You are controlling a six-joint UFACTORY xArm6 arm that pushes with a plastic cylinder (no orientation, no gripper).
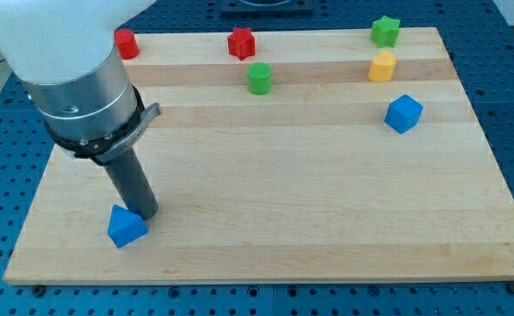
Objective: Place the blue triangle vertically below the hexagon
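The blue triangle (pixel 125 226) lies near the board's bottom left corner. My tip (pixel 146 214) rests on the board, touching the triangle's upper right side. The yellow hexagon (pixel 381 66) sits near the view's top right, far from the triangle and my tip. The dark rod rises from the tip up and left into the arm's grey and white body.
A blue cube (pixel 403 113) sits below and right of the hexagon. A green star (pixel 384 31) is above the hexagon. A green cylinder (pixel 260 78), a red star (pixel 241 43) and a red cylinder (pixel 126 44) stand along the top. The wooden board (pixel 283 202) ends just below the triangle.
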